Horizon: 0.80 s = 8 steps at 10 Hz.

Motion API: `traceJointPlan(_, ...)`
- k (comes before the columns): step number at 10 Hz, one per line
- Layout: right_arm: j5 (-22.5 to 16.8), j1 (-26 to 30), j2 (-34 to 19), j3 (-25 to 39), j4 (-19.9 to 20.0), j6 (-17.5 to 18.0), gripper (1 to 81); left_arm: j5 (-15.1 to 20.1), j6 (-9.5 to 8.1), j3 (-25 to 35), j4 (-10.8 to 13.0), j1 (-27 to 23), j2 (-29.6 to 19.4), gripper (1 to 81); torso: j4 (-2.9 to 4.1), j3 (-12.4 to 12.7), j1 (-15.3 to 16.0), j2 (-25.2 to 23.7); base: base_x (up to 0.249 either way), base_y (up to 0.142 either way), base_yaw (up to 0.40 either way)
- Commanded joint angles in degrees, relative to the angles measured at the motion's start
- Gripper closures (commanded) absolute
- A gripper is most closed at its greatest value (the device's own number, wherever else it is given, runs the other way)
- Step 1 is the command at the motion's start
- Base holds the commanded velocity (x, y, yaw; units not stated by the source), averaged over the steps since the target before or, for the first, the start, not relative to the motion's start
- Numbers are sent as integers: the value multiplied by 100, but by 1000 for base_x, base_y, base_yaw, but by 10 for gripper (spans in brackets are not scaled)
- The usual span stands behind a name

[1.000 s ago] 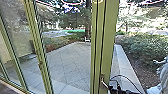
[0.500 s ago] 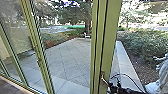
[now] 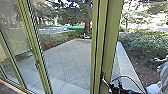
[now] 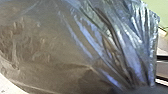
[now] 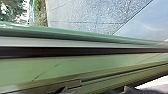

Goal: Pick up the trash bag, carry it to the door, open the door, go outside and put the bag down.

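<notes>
Your trash bag (image 4: pixel 62 50) is up close at the left wrist, its folds gathered tight.
Your right gripper (image 3: pixel 112 87) is by the door handle (image 3: pixel 105 81) on the green frame (image 3: pixel 110 37); you can't tell whether it grips. You can't tell how your left gripper stands either. Paving (image 3: pixel 72 60) and shrubs (image 3: pixel 142 45) lie ahead of you.

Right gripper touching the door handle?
Cannot tell. Head view shows the right gripper overlapping the end of the door handle, hiding any contact or gap.
</notes>
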Motion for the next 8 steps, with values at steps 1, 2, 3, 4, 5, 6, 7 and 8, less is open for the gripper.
traceJointPlan(1,-1368,552,396,-165,225,180,10,426,34,26,-34,-158,-39,811,0,0,1,0,0,0,0)
traceJointPlan(2,-1368,622,378,-227,261,180,10,426,34,26,-25,-158,-47,811,0,-118,1,0,0,0,0)
traceJointPlan(3,-1368,710,335,-271,261,180,10,435,34,26,-25,-140,-56,811,0,-199,1,0,0,0,0)
traceJointPlan(4,-1368,789,273,-306,261,189,10,435,34,26,-25,-123,-74,811,0,-230,3,2,0,0,0)
traceJointPlan(5,-1368,903,212,-315,270,189,10,426,34,26,-34,-123,-91,811,0,-307,3,2,0,0,0)
traceJointPlan(6,-1368,1000,185,-323,270,189,10,435,34,26,-34,-114,-91,811,0,-393,3,2,0,0,0)
traceJointPlan(7,-1368,1105,167,-332,278,189,10,435,34,26,-25,-88,-91,811,0,-493,1,2,0,0,0)
traceJointPlan(8,-1368,1176,141,-332,278,189,10,426,34,26,-25,-79,-91,811,0,-352,1,2,0,0,0)
